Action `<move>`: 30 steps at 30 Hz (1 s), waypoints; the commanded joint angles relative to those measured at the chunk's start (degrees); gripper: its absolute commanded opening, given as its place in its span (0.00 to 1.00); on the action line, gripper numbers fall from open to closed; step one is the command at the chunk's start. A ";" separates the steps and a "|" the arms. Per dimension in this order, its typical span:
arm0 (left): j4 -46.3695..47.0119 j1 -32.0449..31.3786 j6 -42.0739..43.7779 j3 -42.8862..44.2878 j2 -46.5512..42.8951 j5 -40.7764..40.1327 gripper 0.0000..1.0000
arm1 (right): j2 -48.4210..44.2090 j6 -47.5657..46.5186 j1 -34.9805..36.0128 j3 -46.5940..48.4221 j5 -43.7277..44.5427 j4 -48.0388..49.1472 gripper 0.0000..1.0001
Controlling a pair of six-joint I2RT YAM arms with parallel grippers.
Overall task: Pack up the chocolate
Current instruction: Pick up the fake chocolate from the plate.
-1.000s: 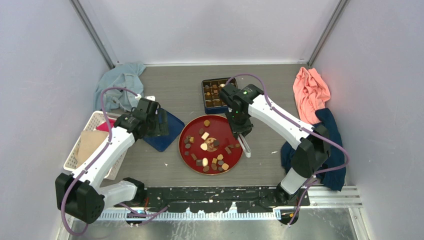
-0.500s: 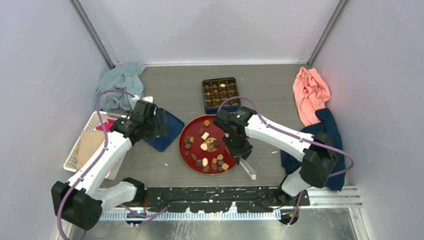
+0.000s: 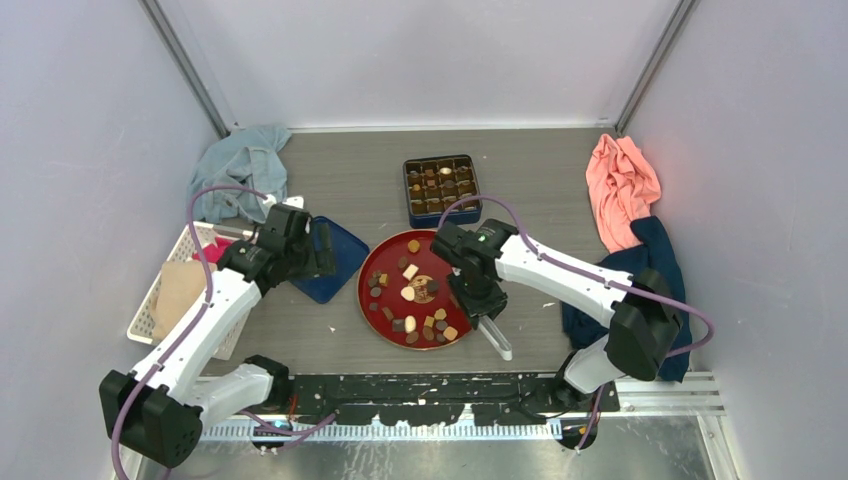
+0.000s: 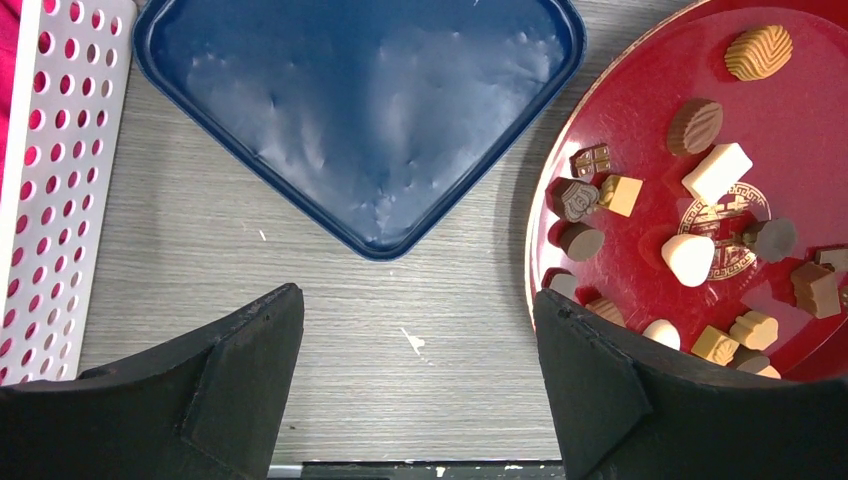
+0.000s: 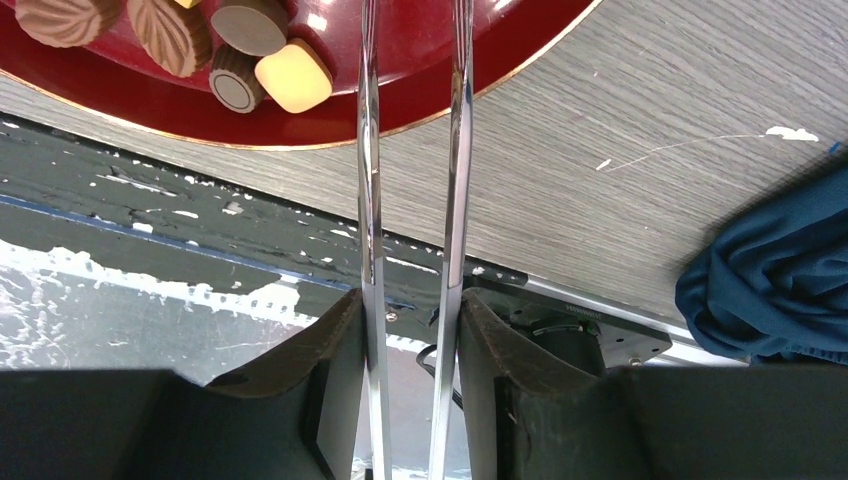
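Tongs [image 5: 368, 150], clamped in right gripper [image 5: 410, 300] at right rim of red plate [image 5: 500, 30]: blades spread, tips out of frame. Step: selecting chocolate [image 5: 293, 77]. Next, blades must straddle one piece.

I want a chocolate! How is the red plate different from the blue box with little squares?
The red plate is round; the blue box is square. Chocolates lie scattered loose on the plate but sit in separate compartments in the box. Both hold chocolates.
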 commanded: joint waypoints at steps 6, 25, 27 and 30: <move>1.71 0.18 -1.02 0.07 0.48 0.51 0.85 | -1.01 -0.45 1.12 -0.87 -2.39 2.93 0.43; 2.55 0.18 -0.88 0.02 1.12 0.98 0.85 | -1.11 0.79 1.53 -3.59 -1.06 3.04 0.44; 2.54 0.18 -0.98 0.02 1.16 1.09 0.85 | -1.73 1.11 1.55 -3.29 -0.18 3.01 0.44; 2.53 0.18 -0.90 -0.04 0.96 1.12 0.85 | -2.10 1.47 1.63 -3.04 0.80 2.68 0.44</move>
